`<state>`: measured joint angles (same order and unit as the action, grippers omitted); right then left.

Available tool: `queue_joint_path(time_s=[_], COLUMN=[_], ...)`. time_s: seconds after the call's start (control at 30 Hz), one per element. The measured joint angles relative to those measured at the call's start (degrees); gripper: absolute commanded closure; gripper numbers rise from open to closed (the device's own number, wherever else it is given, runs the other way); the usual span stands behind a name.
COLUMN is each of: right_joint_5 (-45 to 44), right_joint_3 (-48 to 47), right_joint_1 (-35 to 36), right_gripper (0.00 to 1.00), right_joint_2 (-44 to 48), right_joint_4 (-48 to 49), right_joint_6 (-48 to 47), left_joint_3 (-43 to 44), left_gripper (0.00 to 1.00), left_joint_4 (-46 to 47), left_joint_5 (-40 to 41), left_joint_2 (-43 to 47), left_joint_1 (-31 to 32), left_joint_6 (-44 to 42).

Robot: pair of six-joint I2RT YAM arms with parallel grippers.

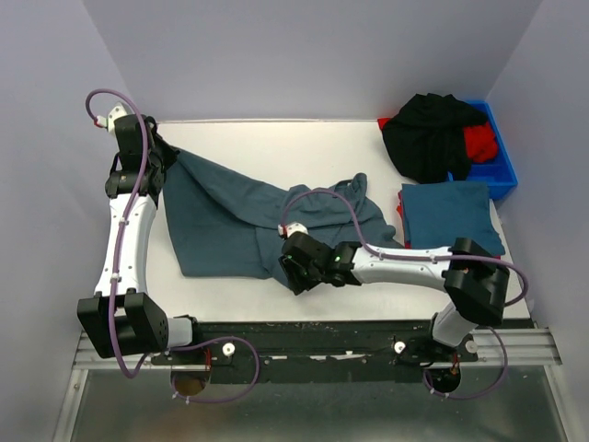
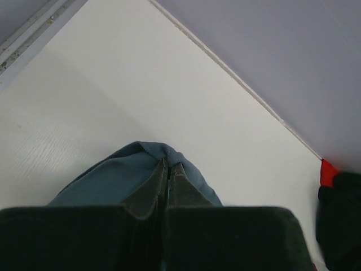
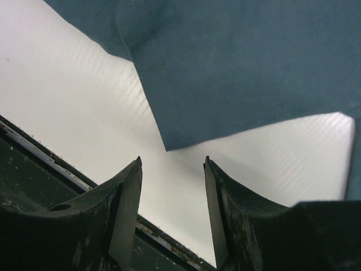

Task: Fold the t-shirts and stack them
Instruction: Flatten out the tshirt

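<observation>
A slate-blue t-shirt (image 1: 241,216) lies rumpled across the middle of the white table. My left gripper (image 1: 162,158) is shut on its far left corner; in the left wrist view the blue cloth (image 2: 118,178) bunches round the closed fingertips (image 2: 169,165). My right gripper (image 1: 293,273) is open and empty at the shirt's near edge; in the right wrist view a corner of the shirt (image 3: 169,144) lies just beyond the gap between the fingers (image 3: 172,164). A folded blue t-shirt (image 1: 449,214) lies at the right.
A blue bin (image 1: 498,170) at the back right holds a heap of black and red garments (image 1: 433,133). A red edge (image 1: 400,214) shows beside the folded shirt. The table's near edge and black rail (image 1: 322,333) run close by my right gripper. Walls close in at left, back and right.
</observation>
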<state>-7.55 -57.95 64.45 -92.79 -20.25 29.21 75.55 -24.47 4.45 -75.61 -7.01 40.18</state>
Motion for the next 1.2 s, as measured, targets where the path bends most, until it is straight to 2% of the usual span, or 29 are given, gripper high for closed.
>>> queue_joint_path(time_s=[0.23,0.4,0.5,0.63,0.87,1.0,1.1,1.2], right_joint_5=[-4.63,-5.73,-6.27,-7.04,-9.22,-10.67,-10.47,-9.81], right_joint_3=[-6.23,-7.30,-7.30,-7.32,-7.45,-7.54,-8.74,-13.22], right_joint_1=[3.45,3.85,3.87,3.91,4.11,2.73,-1.70,-10.10], right_gripper=[0.44,0.46,0.59,0.99,0.99,0.99,0.99,0.99], right_joint_2=[-7.10,-10.73,-12.04,-12.15,-11.58,-7.34,-1.81,2.19], right_joint_4=[-2.03,-2.75,-3.39,-3.39,-3.93,-5.81,-6.75,-6.97], right_joint_6=[-1.18,-1.62,-1.66,-2.05,-2.54,-4.28,-6.58,-8.59], left_joint_3=[-0.17,-0.31,-0.31,-0.37,-0.48,-1.14,-1.70,-2.34], left_gripper=[1.00,1.00,1.00,1.00,1.00,1.00,1.00,1.00], left_joint_4=[0.33,0.68,0.87,0.94,1.29,1.79,2.32,2.99], left_joint_5=[-0.28,-0.42,-0.42,-0.44,-0.48,-0.61,-0.68,-0.90], left_joint_2=[-0.02,0.00,0.00,-0.02,-0.02,-0.13,-0.66,-1.73], left_joint_1=[-0.02,-0.02,-0.02,-0.02,-0.02,-0.02,-0.02,-0.02], left_joint_6=[0.00,0.00,0.00,0.00,0.07,0.24,0.42,0.87])
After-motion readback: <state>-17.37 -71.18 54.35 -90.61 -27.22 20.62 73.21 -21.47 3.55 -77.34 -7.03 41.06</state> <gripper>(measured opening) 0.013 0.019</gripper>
